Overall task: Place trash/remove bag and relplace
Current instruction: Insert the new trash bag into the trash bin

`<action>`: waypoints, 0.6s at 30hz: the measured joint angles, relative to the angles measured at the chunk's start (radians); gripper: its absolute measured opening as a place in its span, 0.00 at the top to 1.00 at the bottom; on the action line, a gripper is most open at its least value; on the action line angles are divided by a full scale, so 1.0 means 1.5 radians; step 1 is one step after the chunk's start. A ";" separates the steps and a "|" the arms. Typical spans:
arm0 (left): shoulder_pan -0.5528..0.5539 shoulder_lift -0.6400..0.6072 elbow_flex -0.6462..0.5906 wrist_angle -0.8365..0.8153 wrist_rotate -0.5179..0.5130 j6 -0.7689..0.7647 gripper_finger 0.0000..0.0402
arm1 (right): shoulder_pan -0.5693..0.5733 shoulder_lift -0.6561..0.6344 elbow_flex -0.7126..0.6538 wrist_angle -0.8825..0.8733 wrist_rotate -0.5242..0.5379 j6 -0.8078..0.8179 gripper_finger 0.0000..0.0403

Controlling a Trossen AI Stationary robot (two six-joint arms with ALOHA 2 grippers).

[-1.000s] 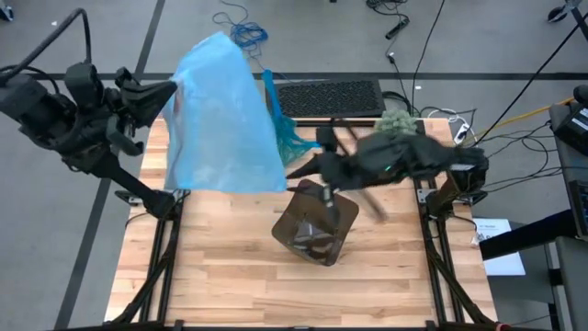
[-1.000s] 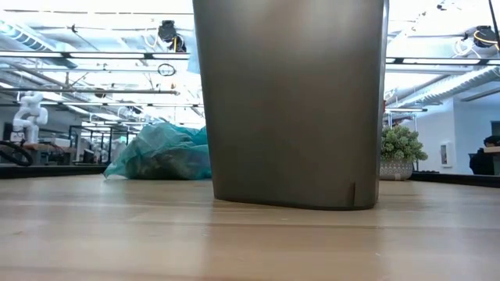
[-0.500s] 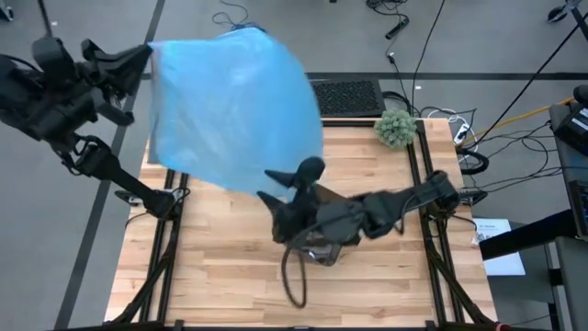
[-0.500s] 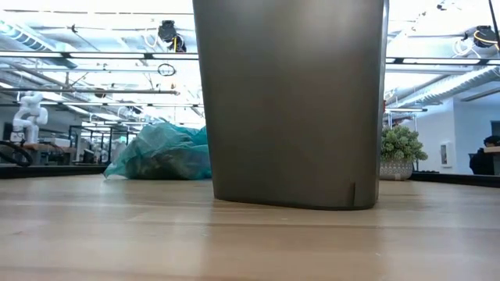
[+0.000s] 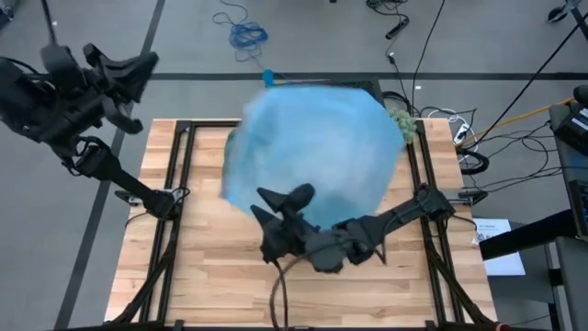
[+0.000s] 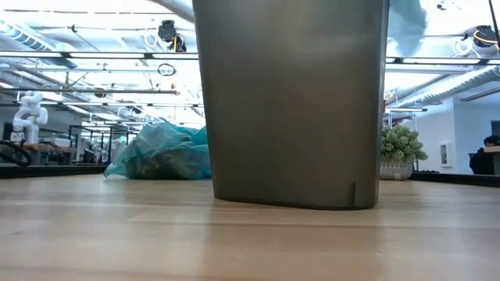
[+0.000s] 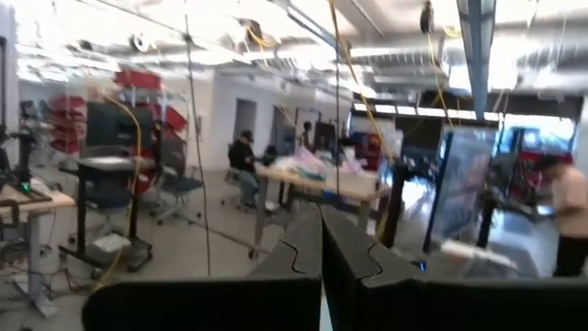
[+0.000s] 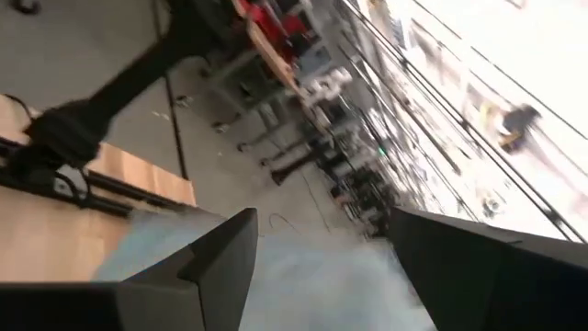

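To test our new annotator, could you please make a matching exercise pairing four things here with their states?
1 blue bag
2 bin
3 left arm's jaws
4 right arm's jaws

A shut, beyond the table's far-left corner
B open, at the bag's near edge
C billowing above the table
D upright on the table

Pairs: 1-C, 2-D, 3-A, 4-B

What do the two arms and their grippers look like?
Both arms are matte black, built of jointed segments. The left gripper and right gripper each end in two flat, angular black fingers. A dark cable loops below the right arm.
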 joint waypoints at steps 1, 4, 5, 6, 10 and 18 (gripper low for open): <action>-0.005 0.000 0.000 -0.020 0.000 -0.012 1.00 | 0.009 -0.003 0.000 0.010 0.022 -0.001 0.40; -0.022 0.001 0.000 -0.088 0.000 -0.075 1.00 | 0.039 -0.020 0.000 0.084 0.086 -0.014 0.40; -0.028 0.001 0.000 -0.115 0.000 -0.098 1.00 | 0.051 -0.027 0.000 0.122 0.109 -0.026 0.40; -0.035 0.001 0.000 -0.142 0.000 -0.123 1.00 | 0.063 -0.034 0.000 0.162 0.132 -0.042 0.40; -0.061 0.001 -0.001 -0.236 0.027 -0.223 1.00 | 0.114 -0.063 0.001 0.252 0.223 0.008 0.40; -0.081 0.001 -0.001 -0.345 0.077 -0.340 1.00 | 0.193 -0.103 0.001 0.268 0.270 0.151 0.40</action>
